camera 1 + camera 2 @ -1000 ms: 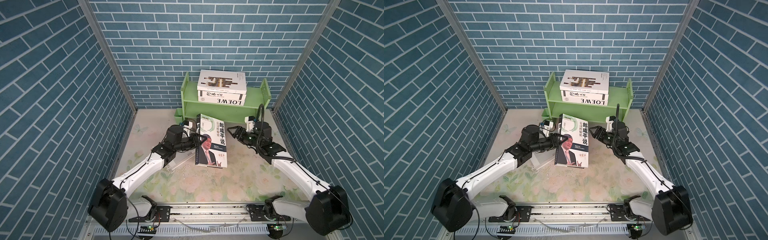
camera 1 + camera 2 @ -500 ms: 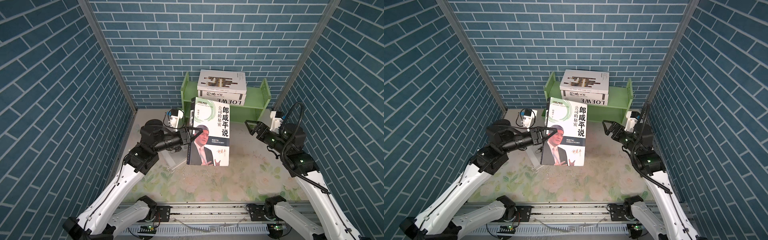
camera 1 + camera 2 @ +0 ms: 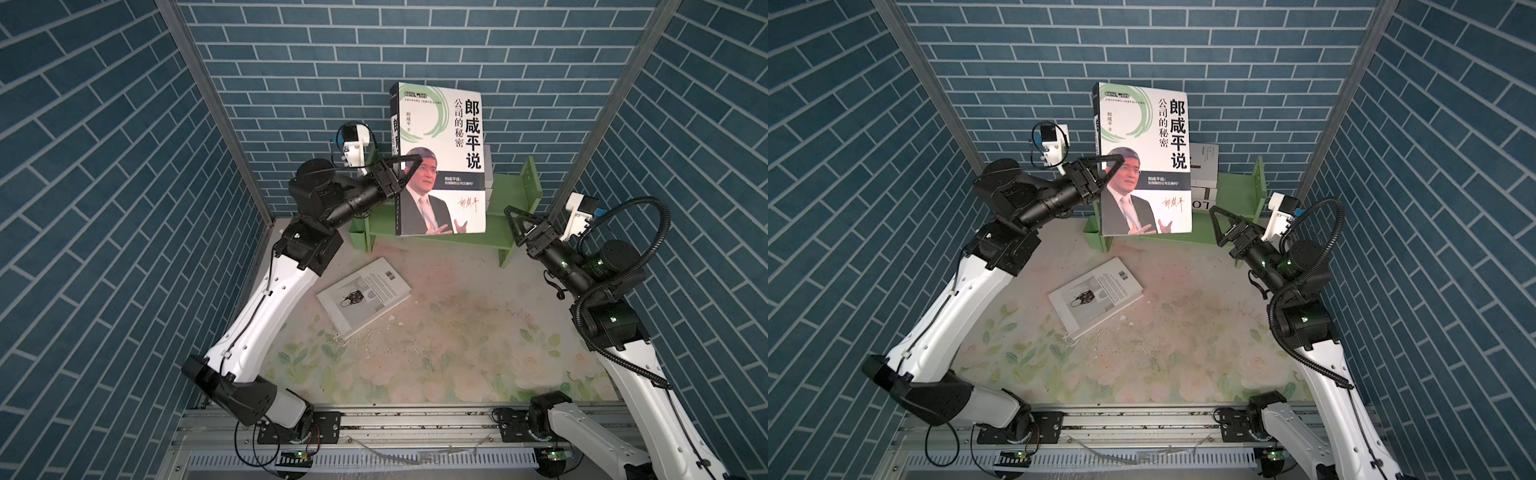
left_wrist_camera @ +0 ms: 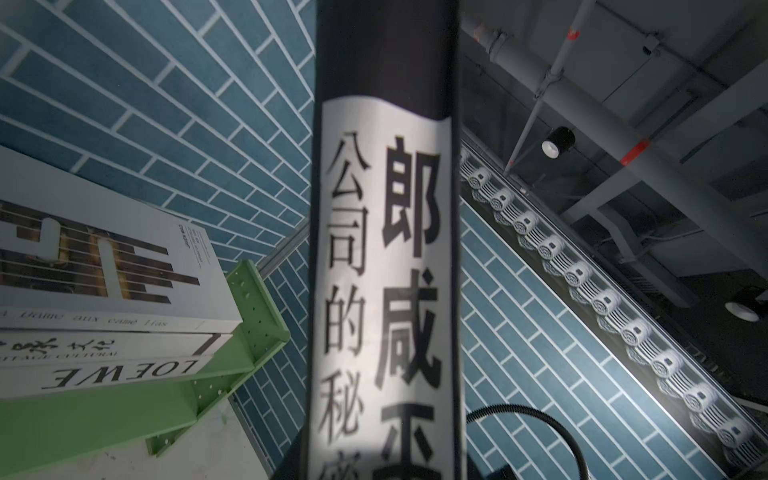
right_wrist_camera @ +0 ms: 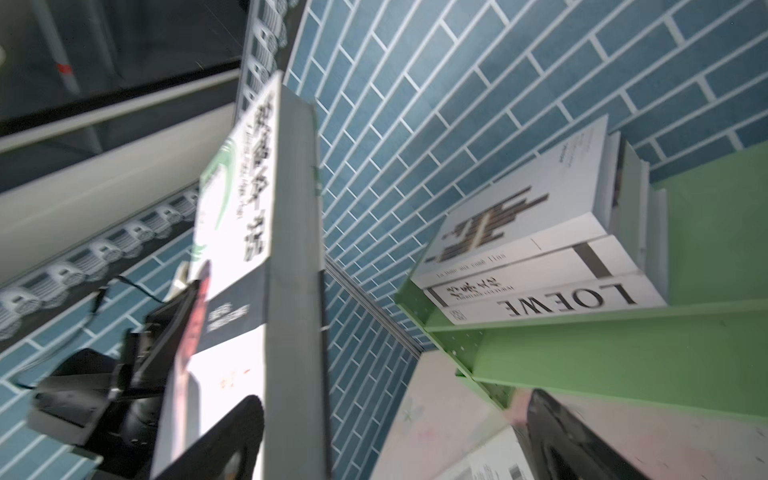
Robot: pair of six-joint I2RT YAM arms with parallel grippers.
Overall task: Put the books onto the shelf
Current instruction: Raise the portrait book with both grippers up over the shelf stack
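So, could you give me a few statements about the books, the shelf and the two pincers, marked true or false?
1. The left pincer holds the portrait book upright in the air. True.
2. The right pincer grips a book too. False: it is open and empty, beside the shelf.
3. A white book lies flat on the table. True.
4. The shelf has no books on it. False: a stack of three books lies on it, with the LOEWE book at the bottom.
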